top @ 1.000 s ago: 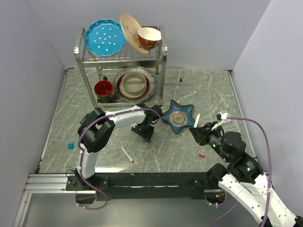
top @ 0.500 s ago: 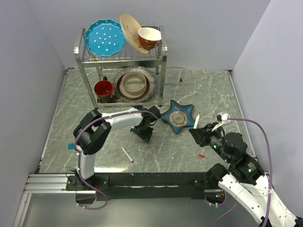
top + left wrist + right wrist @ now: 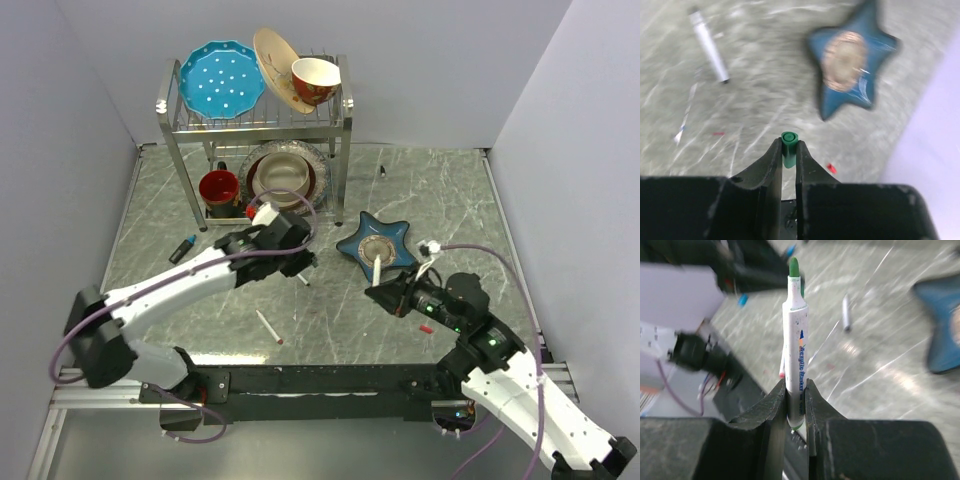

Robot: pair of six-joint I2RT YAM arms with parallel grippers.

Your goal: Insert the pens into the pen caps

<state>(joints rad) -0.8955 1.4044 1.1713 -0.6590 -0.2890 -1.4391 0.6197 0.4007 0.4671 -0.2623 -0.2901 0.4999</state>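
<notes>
- Since a second ago your left arm has dropped from a raised elbow into a long, low reach out of the near-left corner. That uncovers the short dark marker with a blue end (image 3: 182,248), lying near the left wall in front of the metal dish rack (image 3: 164,130).
- Your left gripper (image 3: 788,149) sits mid-table, just left of the blue star-shaped dish (image 3: 375,245). Its fingers are pinched on the small green plastic cap (image 3: 789,138), whose open end points away from the wrist.
- Beyond those fingertips, the left wrist view shows a grey-white pen with a dark tip (image 3: 707,47) lying flat on the grey marbled table (image 3: 440,200), apart from the dish.
- Nearer you, a slim white pen with a red end (image 3: 268,327) lies loose close to the near edge, with bare marble around it.
- The dish lies to the right of your left gripper and behind your right one, so the free lane runs along its near side.
- Your right gripper (image 3: 796,385) has shifted left toward the dish. It is clamped on the white pen with a green tip (image 3: 794,325), which stands straight out from the fingers at the dish's near point.
- A tiny red cap (image 3: 426,327) lies just beside your right arm, towards the near edge.
- Bare marble runs from there to the right wall.
</notes>
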